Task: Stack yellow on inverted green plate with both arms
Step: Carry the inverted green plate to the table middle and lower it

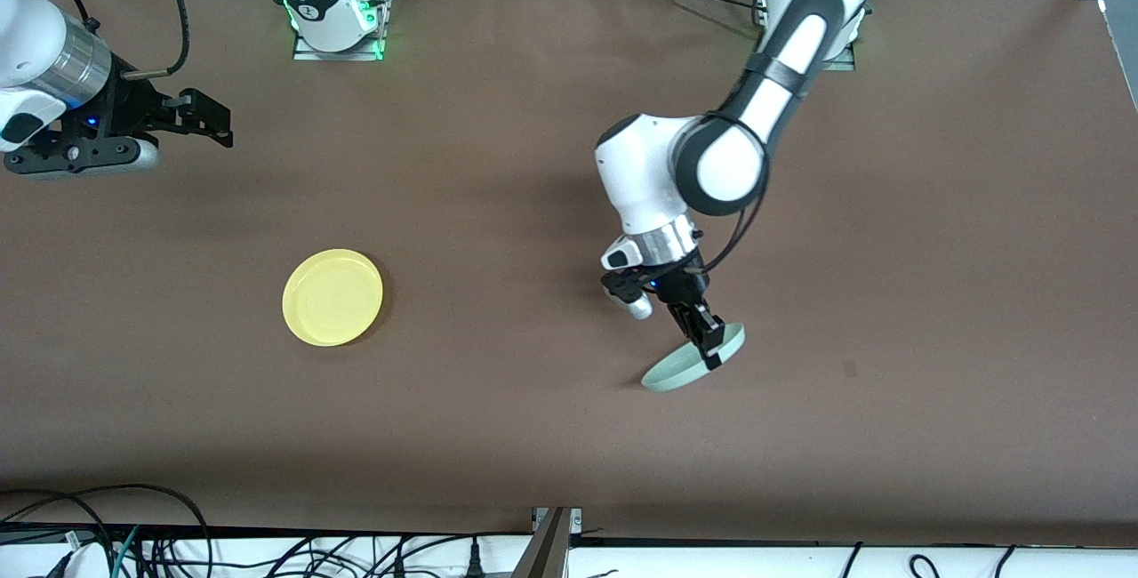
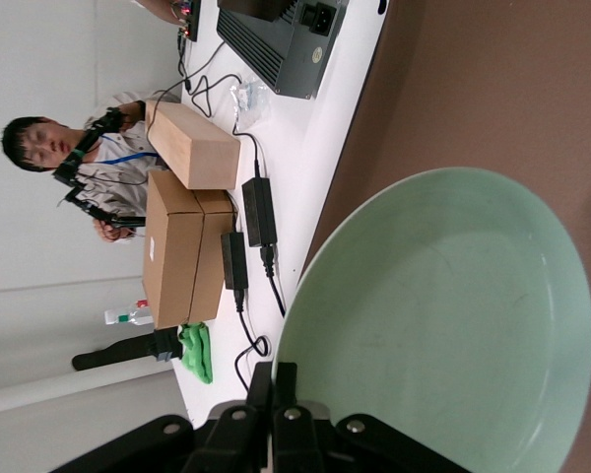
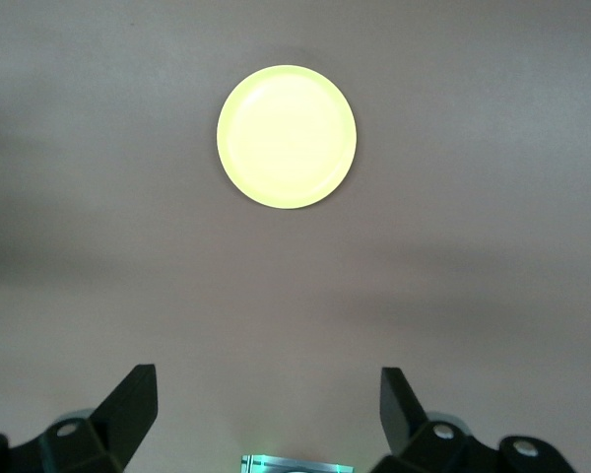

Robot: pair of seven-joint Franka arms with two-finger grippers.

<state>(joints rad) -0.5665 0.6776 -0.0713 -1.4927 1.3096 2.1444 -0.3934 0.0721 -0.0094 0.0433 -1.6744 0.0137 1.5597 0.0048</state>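
The yellow plate (image 1: pixel 332 297) lies rim up on the brown table toward the right arm's end; it also shows in the right wrist view (image 3: pixel 287 136). My left gripper (image 1: pixel 711 349) is shut on the rim of the pale green plate (image 1: pixel 680 372) and holds it steeply tilted well above the table, toward the left arm's end. In the left wrist view the green plate (image 2: pixel 443 315) fills the lower right of the frame with its hollow face showing, and the left gripper (image 2: pixel 274 379) pinches its edge. My right gripper (image 1: pixel 220 126) is open and empty, waiting above the table at its own end; its fingers (image 3: pixel 128 399) stand wide apart.
The two arm bases (image 1: pixel 336 22) stand along the table's edge farthest from the front camera. Cables (image 1: pixel 107 533) run off the table's nearest edge. Past the table's end, the left wrist view shows cardboard boxes (image 2: pixel 182 246), power bricks and a seated person (image 2: pixel 74 158).
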